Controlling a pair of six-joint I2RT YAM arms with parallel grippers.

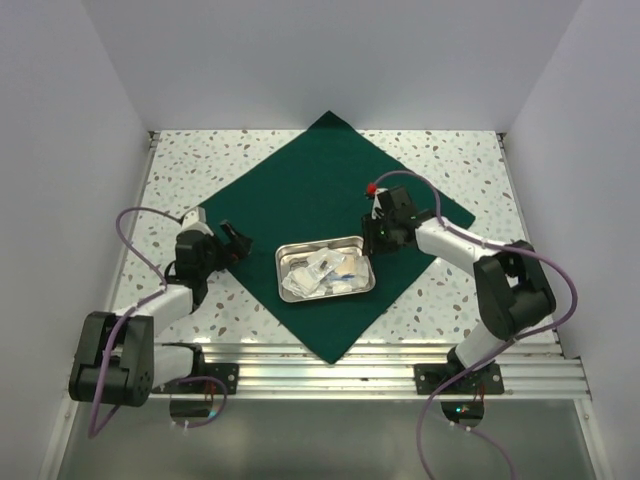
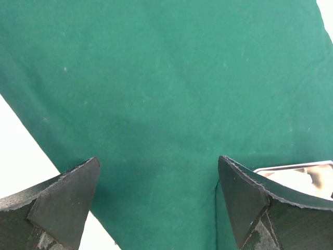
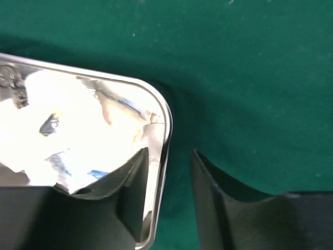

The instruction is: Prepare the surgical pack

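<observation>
- The surgical pack is at this point a large dark green square fabric drape [image 1: 322, 165]. It lies flat on the speckled bench [image 1: 190, 160], turned like a diamond, with one corner toward the arms.
- The step in hand looks like taking the shallow shiny steel tray [image 1: 322, 243] by its right rim, probably to place it before the drape is folded.
- The right tool [image 3: 169, 156] stands narrow and straddles that rim near a rounded corner. One finger is inside the tray and the other outside, over the fabric. A strip of green shows between the outer finger and the rim, so the pinch is not yet made.
- To do this well, the pinch should land square on the rim. The inner finger should stay off the packets, and the outer finger must not catch the cloth.
- Any shift should keep the tray level and be gentle, or the drape will likely bunch beneath it.
- The left tool [image 2: 158, 192] is spread wide and holds nothing. It hovers over the drape's left edge, well apart from the tray.
- The tray sits about the middle of the drape and holds a loose heap of small white gauze packets [image 1: 325, 275], some with blue print.
- The heap lies below the rim; the packets cannot be counted.
</observation>
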